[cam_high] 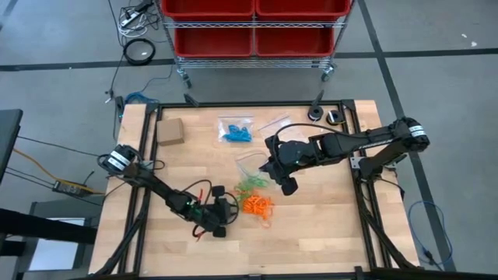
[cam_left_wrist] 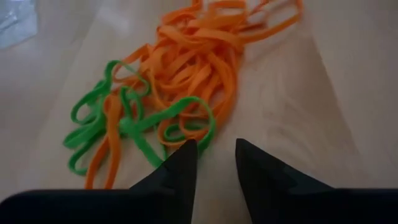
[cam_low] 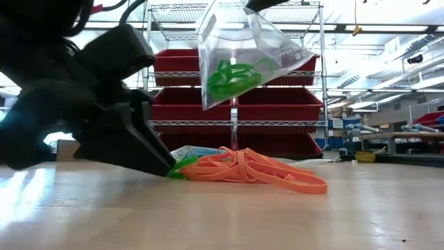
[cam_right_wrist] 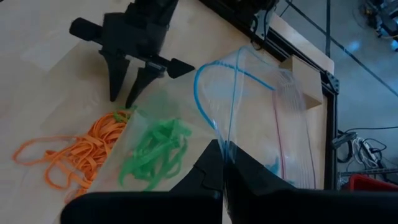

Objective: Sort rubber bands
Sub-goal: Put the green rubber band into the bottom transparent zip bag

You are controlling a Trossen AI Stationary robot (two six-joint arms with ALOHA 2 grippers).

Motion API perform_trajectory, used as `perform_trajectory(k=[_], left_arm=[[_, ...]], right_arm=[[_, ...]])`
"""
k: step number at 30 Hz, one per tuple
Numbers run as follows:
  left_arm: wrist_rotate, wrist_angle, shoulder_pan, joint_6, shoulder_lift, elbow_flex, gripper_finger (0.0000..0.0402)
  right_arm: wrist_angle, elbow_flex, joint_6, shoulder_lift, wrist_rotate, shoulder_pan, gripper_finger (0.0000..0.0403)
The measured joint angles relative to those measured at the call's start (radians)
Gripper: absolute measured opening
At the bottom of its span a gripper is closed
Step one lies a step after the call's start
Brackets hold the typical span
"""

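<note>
while my left gripper point(cam_left_wrist: 211, 163) sits slightly parted with its tips down at the edge of the rubber bands point(cam_left_wrist: 180, 81), grasping nothing yet, i worry a green loop tangled in the orange heap drags orange strands along. my right gripper point(cam_right_wrist: 222, 163) is clenched on the clear bag point(cam_low: 239, 59) of green bands, hanging above; a tilt could spill them.

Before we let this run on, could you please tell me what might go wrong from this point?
1. The left gripper, open at the pile's edge, faces green bands tangled with orange bands; it may lift both colours.
2. The right gripper holds the bag of green bands in the air by one edge; it could slip or spill.
</note>
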Motion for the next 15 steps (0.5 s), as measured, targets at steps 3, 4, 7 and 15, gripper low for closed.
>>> perform_trajectory(k=[3, 4, 7, 15], left_arm=[[0.0, -0.078, -0.001, 0.017, -0.003, 0.026, 0.0107], [-0.003, -0.09, 0.0, 0.02, -0.003, 0.034, 0.0104], [-0.014, -0.115, 0.0, 0.024, -0.005, 0.042, 0.0098], [-0.044, -0.137, 0.009, 0.025, -0.005, 0.044, 0.0091]], right_arm=[[0.0, 0.0, 0.0, 0.0, -0.001, 0.0, 0.0], [0.0, 0.0, 0.0, 0.0, -0.001, 0.0, 0.0], [0.001, 0.0, 0.0, 0.0, -0.001, 0.0, 0.0], [0.002, 0.0, 0.0, 0.0, -0.001, 0.001, 0.0]])
